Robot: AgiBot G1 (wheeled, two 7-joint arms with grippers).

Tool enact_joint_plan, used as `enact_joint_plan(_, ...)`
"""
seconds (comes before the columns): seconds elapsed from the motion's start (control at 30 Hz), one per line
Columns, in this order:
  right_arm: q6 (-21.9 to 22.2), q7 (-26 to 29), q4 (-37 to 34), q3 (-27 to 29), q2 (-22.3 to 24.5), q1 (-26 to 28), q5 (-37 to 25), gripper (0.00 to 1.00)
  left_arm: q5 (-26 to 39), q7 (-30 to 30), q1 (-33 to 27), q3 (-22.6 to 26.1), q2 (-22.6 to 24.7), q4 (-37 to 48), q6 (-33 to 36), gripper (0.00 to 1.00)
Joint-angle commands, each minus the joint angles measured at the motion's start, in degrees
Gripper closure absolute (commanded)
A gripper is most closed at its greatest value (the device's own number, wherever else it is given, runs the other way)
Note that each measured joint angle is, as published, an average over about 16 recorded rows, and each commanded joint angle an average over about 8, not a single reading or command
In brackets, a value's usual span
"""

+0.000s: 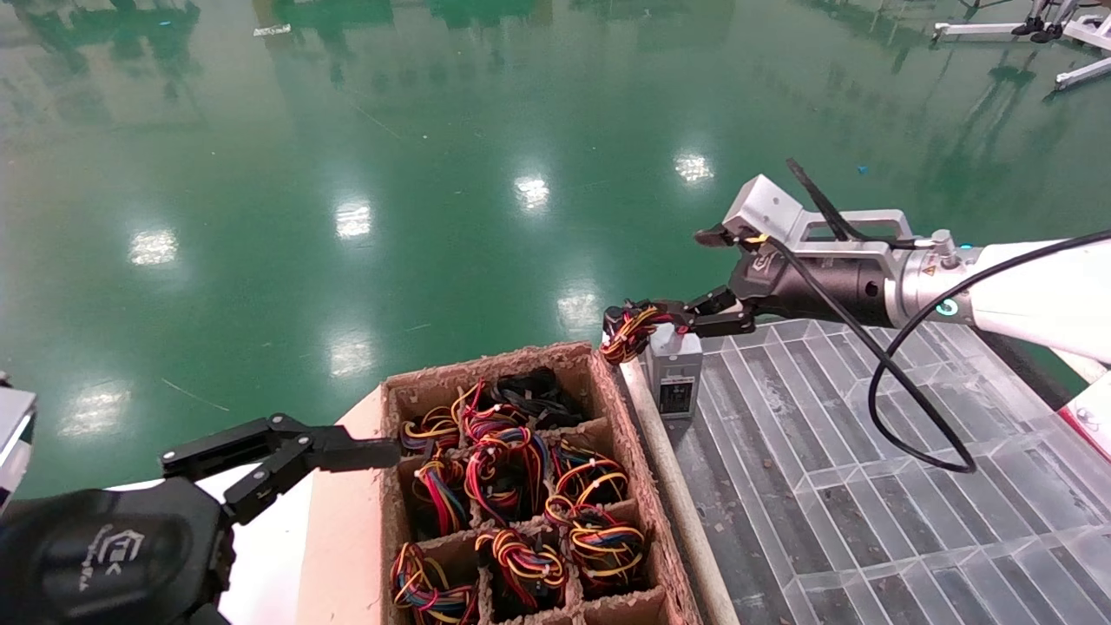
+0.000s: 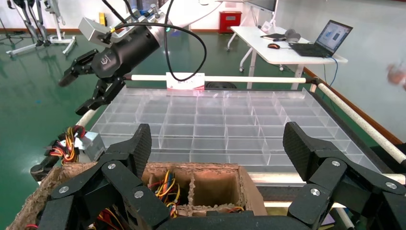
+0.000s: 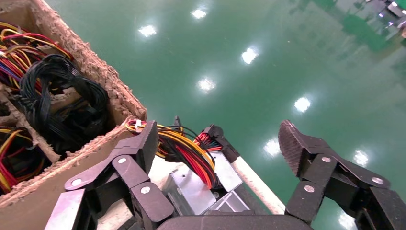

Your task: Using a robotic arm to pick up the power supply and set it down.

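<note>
The right gripper (image 1: 673,319) is reaching out over the corner of a clear plastic compartment tray (image 1: 868,486), its thin fingers spread wide and holding nothing — the right wrist view is showing open air between the two pads, with the power supply (image 1: 674,371) just beneath them. The small grey box is standing upright in a corner cell of that tray, right beside the white rail (image 1: 673,495) that is separating the tray from a brown fibre carton (image 1: 625,417); its bundle of red, yellow and black wires (image 1: 627,333) is spilling over the top toward the green floor (image 1: 347,174). One finger is sitting close to that bundle, though the views are not settling whether it is touching the wires. The carton's cells are holding more coloured wire bundles (image 1: 512,486), apparently units waiting their turn. The left gripper (image 1: 282,456) is idling low at the carton's near corner, fingers likewise parted and empty. Judging by how things lie, the transfer looks essentially complete: the supply is resting in the tray and the pincer is released. What looks to be left is for the arm to draw clear without snagging the loose wires — the main risk here, since a caught loop could tip the upright box.
</note>
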Motion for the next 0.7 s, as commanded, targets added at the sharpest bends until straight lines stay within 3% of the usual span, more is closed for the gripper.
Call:
enact_joint_plan(0.03, -0.43, 0.29, -0.11, 0.2, 0.14, -0.07, 0.33, 0.0, 0.0, 0.0, 0.0, 0.0, 0.0, 0.0, 0.0, 0.0)
enact_joint_plan(0.7, -7.49, 12.07, 24.53, 4.78, 10.31, -15.59, 13.77, 0.0, -0.03, 0.03, -0.02, 0.05, -0.01, 0.04, 0.0, 0.0)
